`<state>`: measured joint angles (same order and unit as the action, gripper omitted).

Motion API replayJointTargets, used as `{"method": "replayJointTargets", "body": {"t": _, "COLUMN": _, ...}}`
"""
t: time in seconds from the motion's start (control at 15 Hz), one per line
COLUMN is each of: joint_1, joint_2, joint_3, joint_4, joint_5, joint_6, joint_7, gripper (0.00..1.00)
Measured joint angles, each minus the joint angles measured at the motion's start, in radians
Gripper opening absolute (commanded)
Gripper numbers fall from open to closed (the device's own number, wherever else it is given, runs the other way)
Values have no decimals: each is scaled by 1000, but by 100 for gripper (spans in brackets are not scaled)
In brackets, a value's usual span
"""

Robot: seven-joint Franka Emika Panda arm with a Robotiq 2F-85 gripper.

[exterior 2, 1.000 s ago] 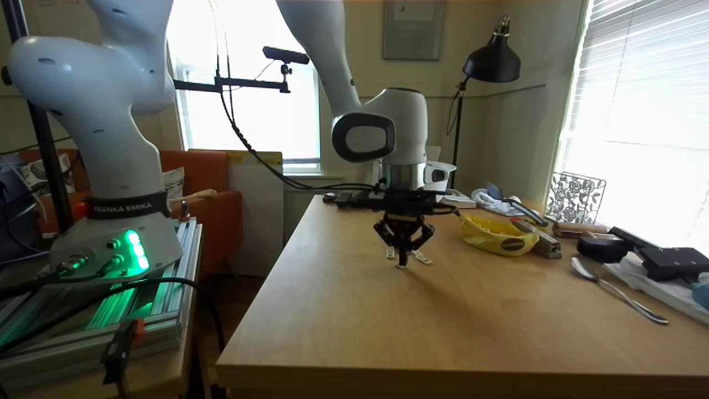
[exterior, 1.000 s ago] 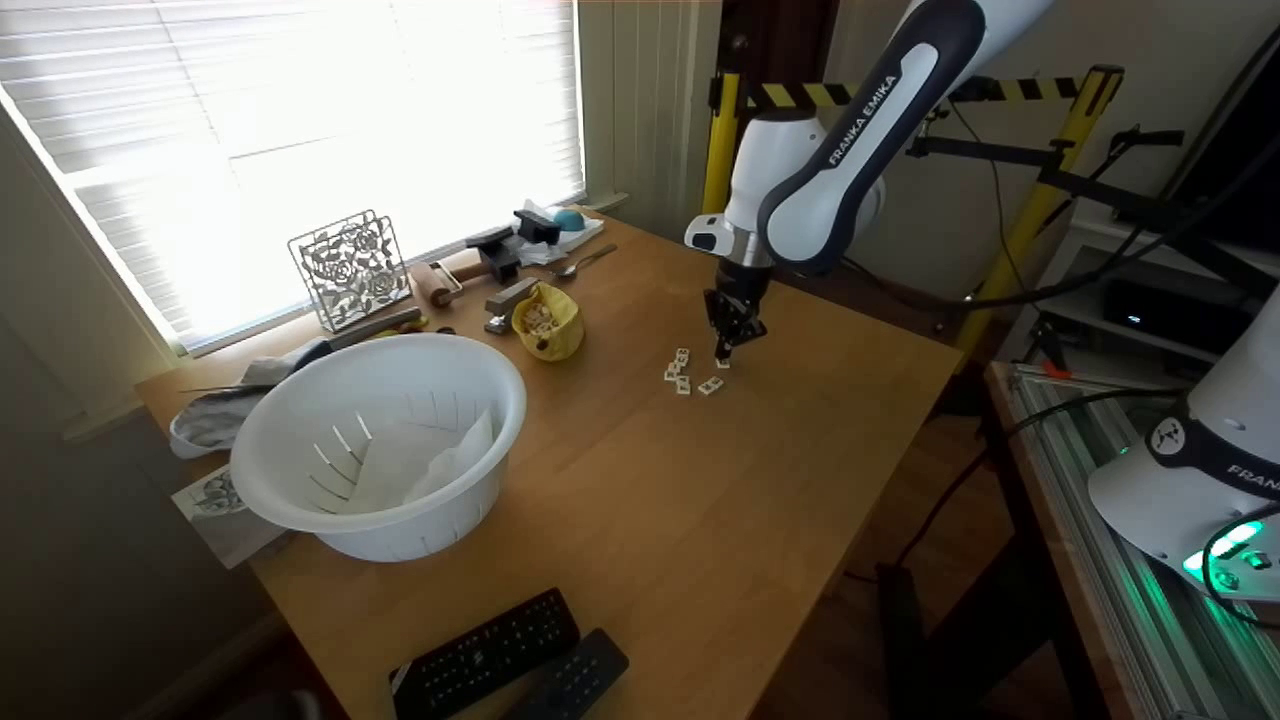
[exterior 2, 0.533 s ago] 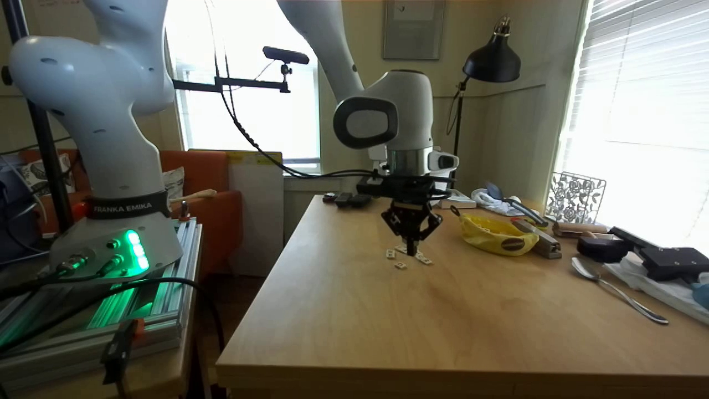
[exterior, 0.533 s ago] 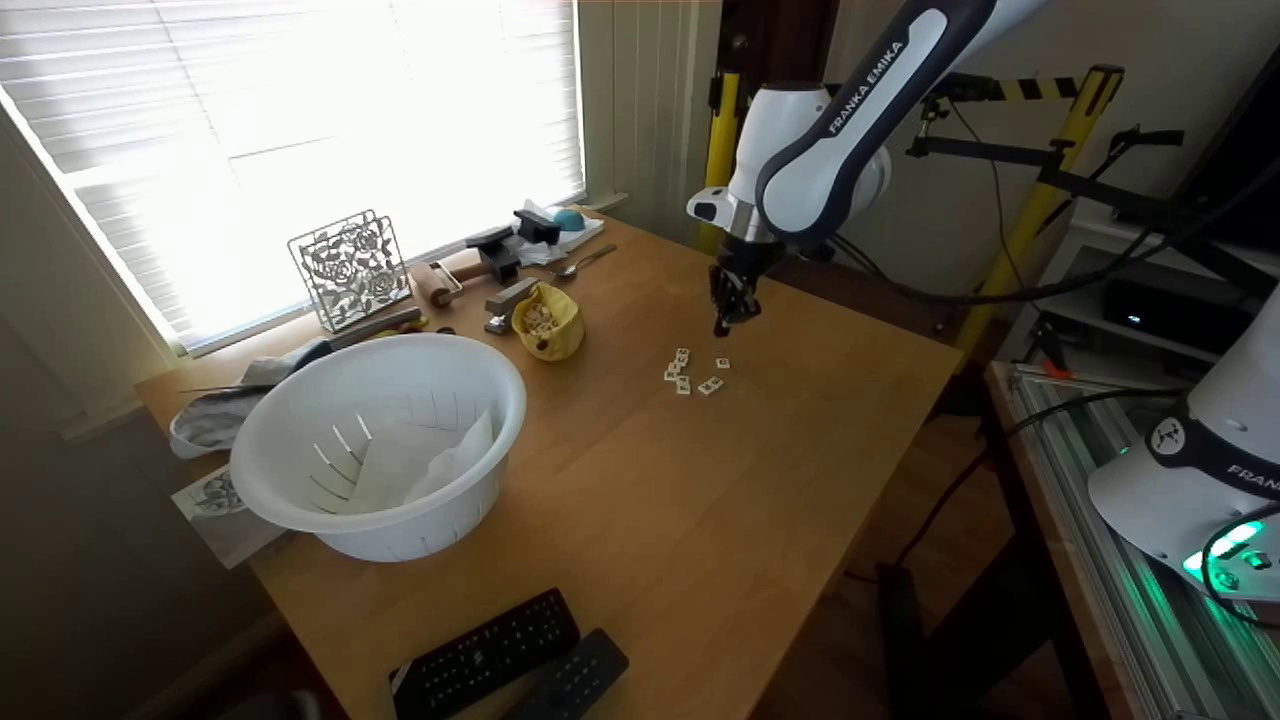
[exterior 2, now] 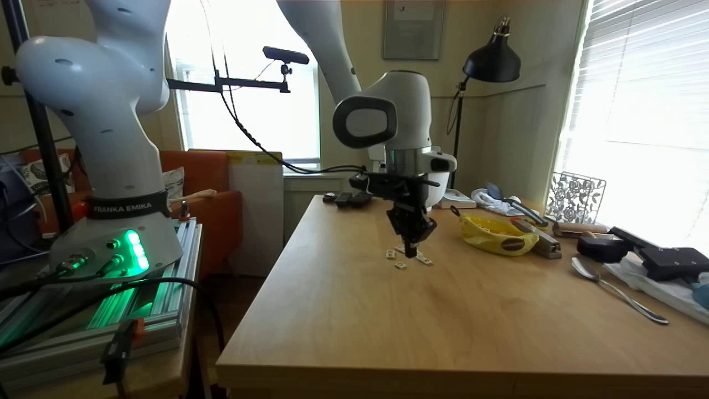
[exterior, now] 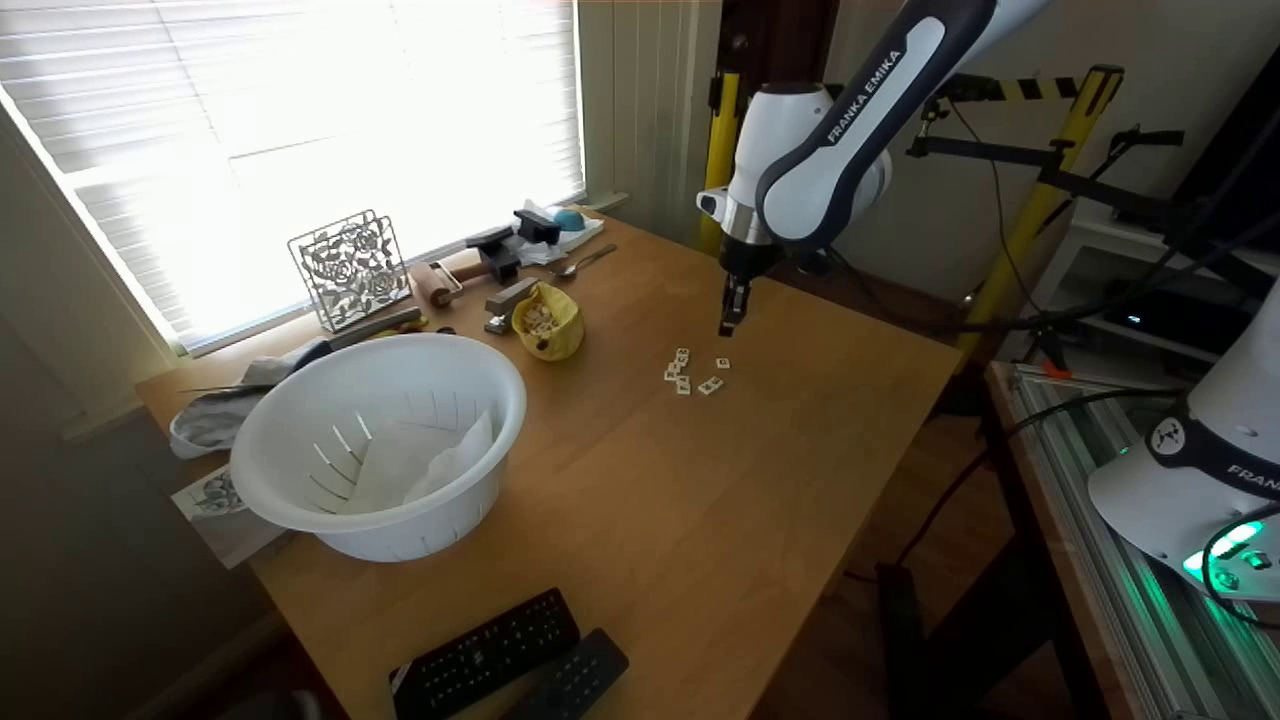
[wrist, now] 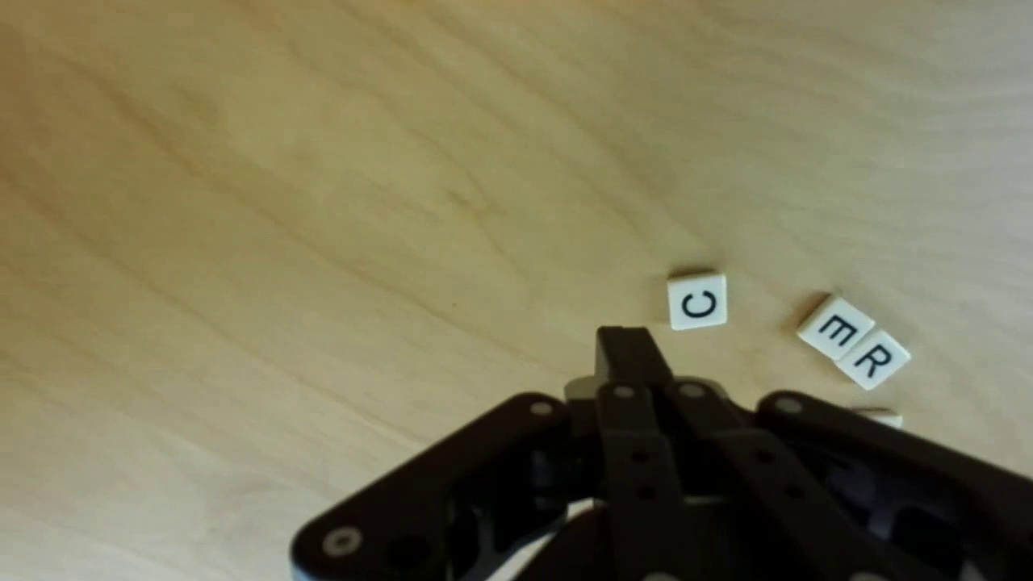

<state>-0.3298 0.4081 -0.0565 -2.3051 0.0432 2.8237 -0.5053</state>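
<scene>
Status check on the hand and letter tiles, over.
Hand shut, holding nothing, above table. C tile nearby, face-up, nothing seen between. E tile and R tile side by side.

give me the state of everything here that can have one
Gripper: shut, nothing visible in it
C tile: letter up, lying apart
E tile: letter up
R tile: letter up, touching E tile
Yellow pouch: open, pale pieces inside
White basin: upright, white sheet inside
Spoon: lying on the table
Window blind: lowered
Robot base light: lit green
Black lamp: no glow seen
</scene>
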Motion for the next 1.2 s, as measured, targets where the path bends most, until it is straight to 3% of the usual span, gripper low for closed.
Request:
{"method": "replayJointTargets", "body": {"t": 0.53, "joint_1": 94, "joint_2": 5, "joint_3": -57, "joint_4": -15, "joint_5": -2, "joint_6": 0, "joint_7": 348, "gripper": 0}}
{"method": "replayJointTargets", "body": {"t": 1.2, "joint_1": 151, "joint_2": 31, "joint_3": -99, "joint_4": -21, "joint_5": 0, "joint_6": 2, "joint_7": 587, "gripper": 0}}
